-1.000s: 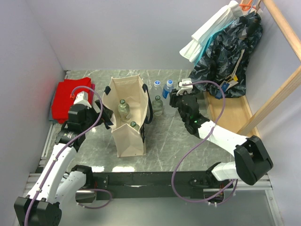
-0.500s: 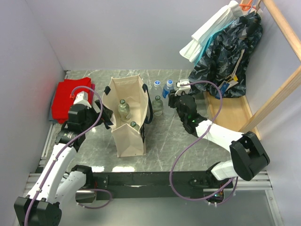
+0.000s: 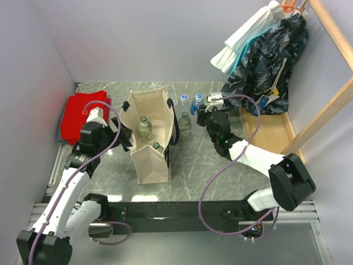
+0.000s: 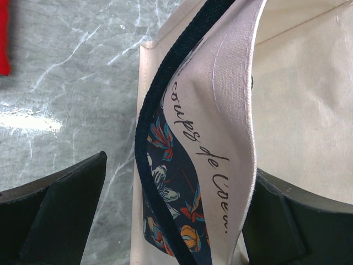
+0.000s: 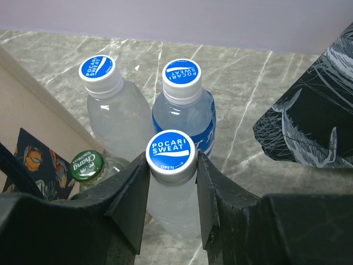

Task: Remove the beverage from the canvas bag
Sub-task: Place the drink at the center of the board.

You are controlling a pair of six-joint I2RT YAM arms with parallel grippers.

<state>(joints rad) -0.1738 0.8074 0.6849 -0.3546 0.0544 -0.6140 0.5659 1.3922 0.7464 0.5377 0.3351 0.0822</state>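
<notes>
The table (image 3: 193,165) carries the upright beige canvas bag (image 3: 149,160); only the top view shows two bottles (image 3: 144,126) inside it. Its navy-strapped wall stands between the open left jaws. The right jaws clamp a blue-capped Pocari Sweat bottle (image 5: 171,150) outside the bag.

Top view: high, behind near edge, looking down on whole worktop (image 3: 193,160). Left wrist: very near, on canvas bag (image 4: 231,110) rim, frame centre. Right wrist: close, angled down at capped bottle (image 5: 171,165); bag edge lower left, shared.
</notes>
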